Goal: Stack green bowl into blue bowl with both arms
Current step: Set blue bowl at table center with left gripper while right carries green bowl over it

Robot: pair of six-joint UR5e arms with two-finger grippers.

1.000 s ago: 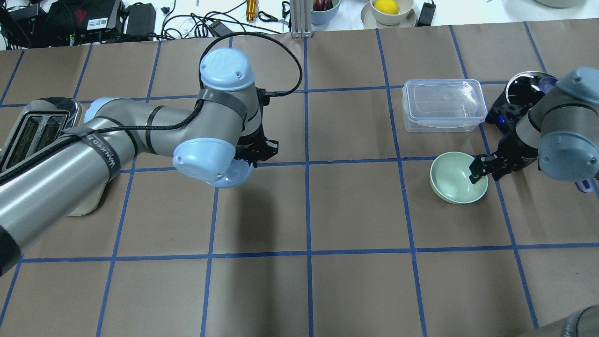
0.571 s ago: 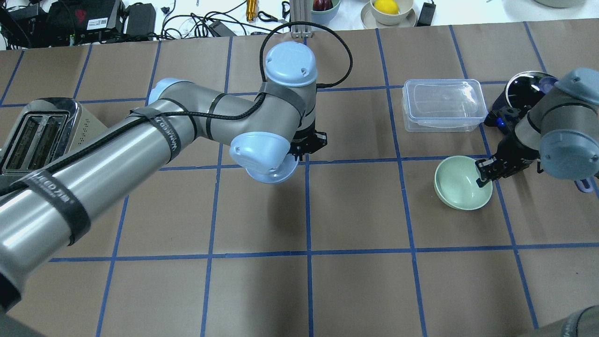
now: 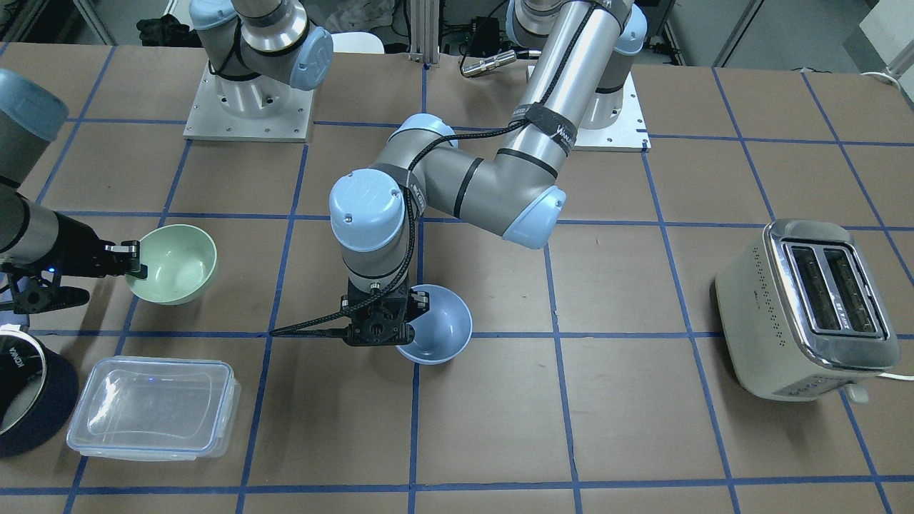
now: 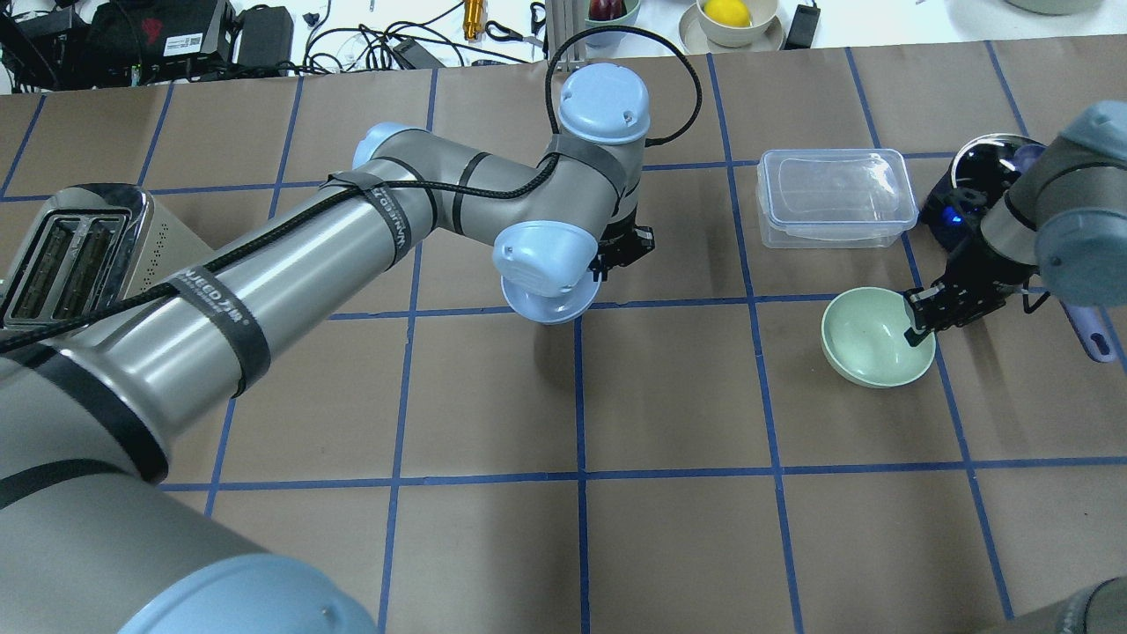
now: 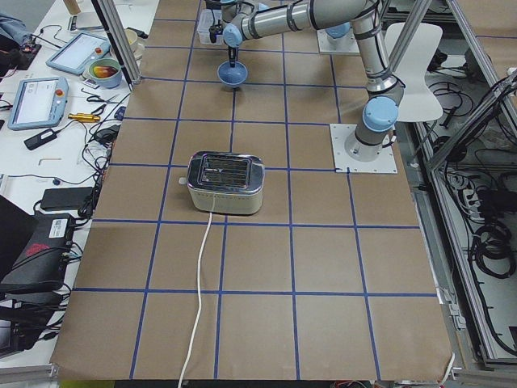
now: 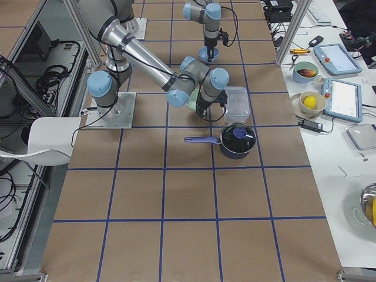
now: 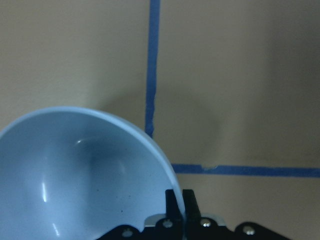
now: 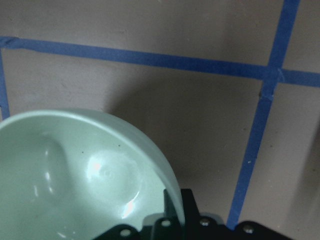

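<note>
The bench (image 4: 669,546) fills the scene, brown paper squared off with blue tape. Across it stretches the left arm (image 4: 290,264), reaching out to the middle, wrist pointing straight down. Over on the robot's right, the right arm (image 4: 1070,229) comes in low from the bench's end.

At the left end there's a two-slot toaster (image 3: 807,307), well away from the action. At the right end sits a clear lidded container (image 4: 832,195), and just beside it a dark blue saucepan (image 6: 237,141) with its handle pointing toward the robot's side.

Now the bowls. The blue bowl (image 3: 443,325) is near the centre of the bench, over a crossing of tape lines, tipped at an angle and throwing a shadow on the paper. The green bowl (image 4: 867,339) is on the right side, near the container on the robot's side of it, also tilted. The two bowls are well apart. Whether either one is clear of the paper, I can't tell.

And the small stuff: the left tool (image 7: 178,202) is pinched on the blue bowl's rim, one finger inside, one outside. The right tool (image 8: 176,200) is doing the same, clamped on the green bowl's rim at the edge nearest its arm.
</note>
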